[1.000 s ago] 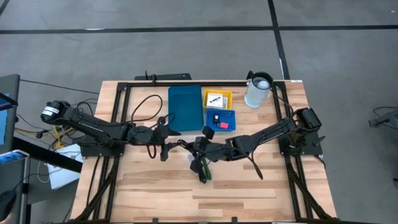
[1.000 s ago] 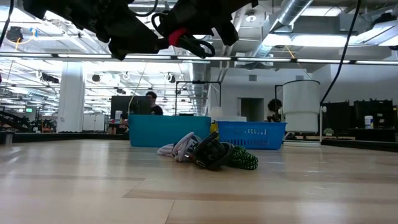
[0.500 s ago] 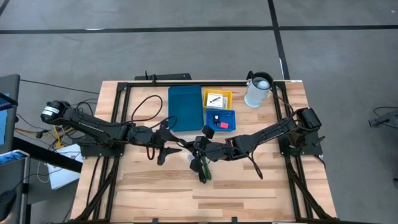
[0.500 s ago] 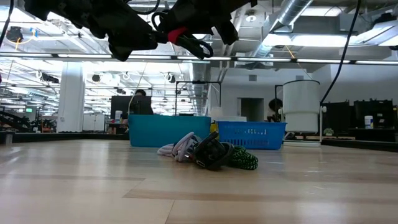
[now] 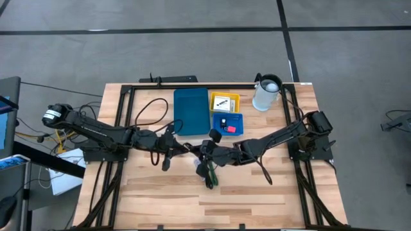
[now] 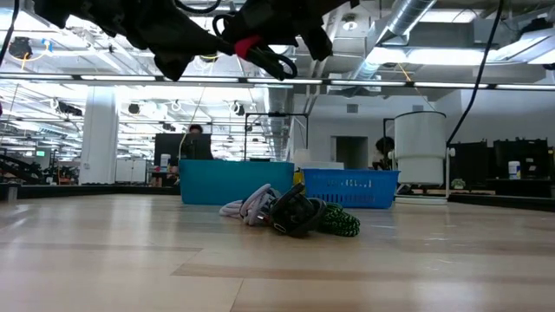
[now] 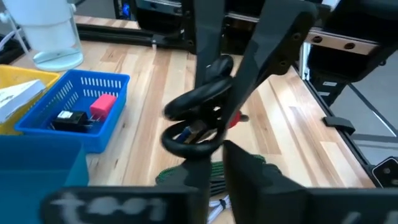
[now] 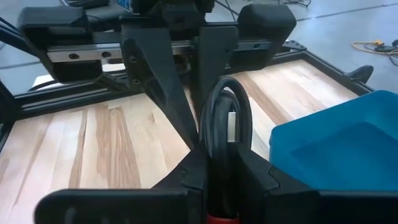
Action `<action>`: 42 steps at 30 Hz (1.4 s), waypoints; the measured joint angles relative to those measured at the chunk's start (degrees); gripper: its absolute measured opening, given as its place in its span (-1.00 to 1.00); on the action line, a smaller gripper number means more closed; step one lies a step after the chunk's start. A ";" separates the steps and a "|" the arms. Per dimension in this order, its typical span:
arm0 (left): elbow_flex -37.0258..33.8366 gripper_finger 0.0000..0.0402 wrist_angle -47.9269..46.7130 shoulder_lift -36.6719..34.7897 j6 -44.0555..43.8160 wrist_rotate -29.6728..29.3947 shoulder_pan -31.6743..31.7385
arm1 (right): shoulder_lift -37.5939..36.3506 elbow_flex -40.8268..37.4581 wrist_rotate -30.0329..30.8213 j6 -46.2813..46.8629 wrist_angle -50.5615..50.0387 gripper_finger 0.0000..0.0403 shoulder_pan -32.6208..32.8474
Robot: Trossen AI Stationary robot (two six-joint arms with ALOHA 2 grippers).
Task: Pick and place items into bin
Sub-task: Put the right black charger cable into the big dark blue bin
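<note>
Gripping black loop (image 8: 227, 118) — right tool (image 8: 214, 163), pile (image 6: 290, 212) tangled

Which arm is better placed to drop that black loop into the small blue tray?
Right. The right pincer is shut on the black loop, raised above the table, close to the bright blue tray. The left pincer faces it, nearly shut and holding nothing.
</note>
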 joint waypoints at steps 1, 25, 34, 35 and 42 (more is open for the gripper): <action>0.00 -0.93 0.09 0.00 0.37 -0.01 -0.02 | 0.00 0.00 -0.02 0.02 0.00 -0.79 -0.02; -0.13 -0.59 3.34 0.07 -2.49 -0.79 -1.55 | 0.00 0.07 -0.44 0.00 -0.31 -0.81 0.01; 0.00 -0.12 4.43 0.04 -3.37 -2.39 -1.56 | 0.13 -0.01 -0.02 -0.07 -0.56 -0.77 -0.07; 0.00 -0.08 4.42 0.04 -3.39 -2.39 -1.55 | 0.13 -0.02 -0.02 -0.07 -0.59 -0.79 -0.09; 0.02 0.08 6.79 0.04 -3.37 -2.85 -1.55 | 0.13 -0.02 0.04 0.00 -0.37 -0.77 -0.17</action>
